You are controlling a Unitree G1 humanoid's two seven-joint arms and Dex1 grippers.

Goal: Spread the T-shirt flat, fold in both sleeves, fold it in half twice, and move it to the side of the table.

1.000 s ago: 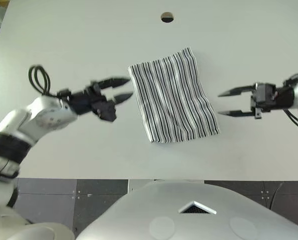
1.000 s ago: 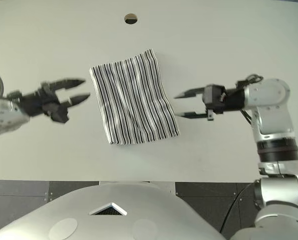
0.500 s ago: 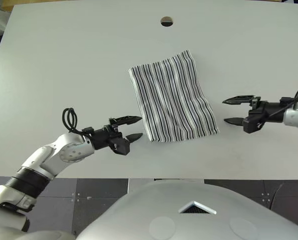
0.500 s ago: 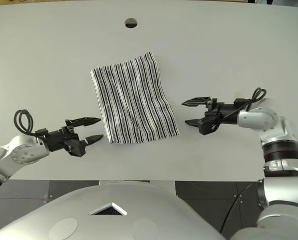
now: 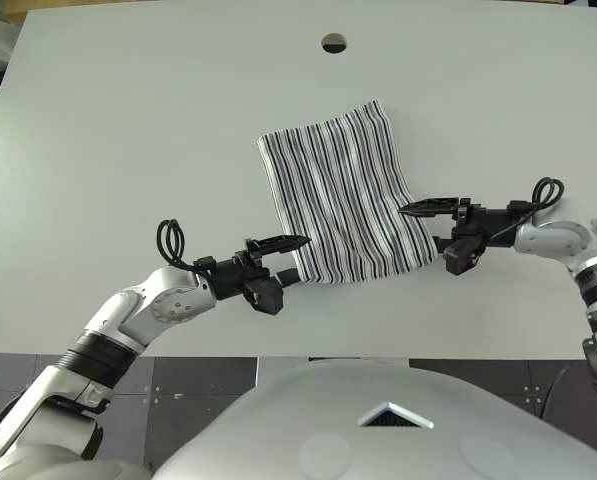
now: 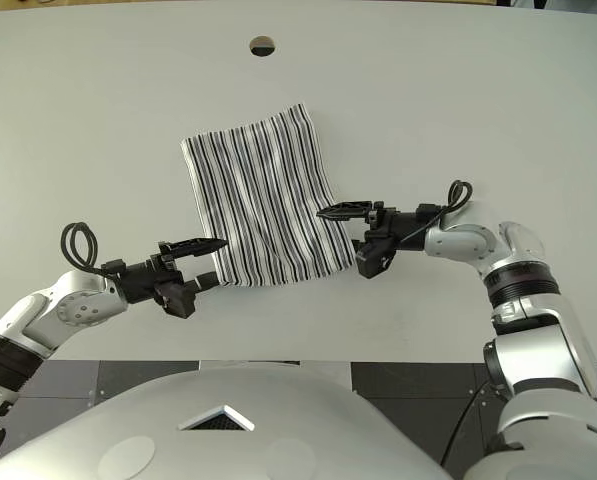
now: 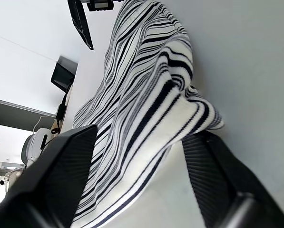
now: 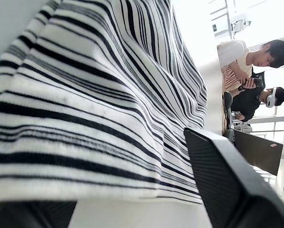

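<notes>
**Since the folded shirt is soft, a claw stands at each near corner**

Because it is a striped knit folded into a thick rectangle, the shirt point(image 5: 343, 195) is probably light and limp. It should sag between any two holds, and its layers may slide apart if only the top one is caught. The safest hold looks to be the two near corners, pinched through the whole stack and low against the bench point(image 5: 128, 120).

The shirt lies flat near the middle of the bench, slightly askew, with its short near edge towards the robot.

The left claw point(image 5: 300, 258) sits at the near left corner, spread wide. Its wrist view shows the bunched corner between the two fingers point(image 7: 61, 175), not yet pinched.

The right claw point(image 5: 418, 228) is at the near right corner, also wide. One finger reaches over the cloth and the other sits low by the edge, so the corner lies within its span.
</notes>
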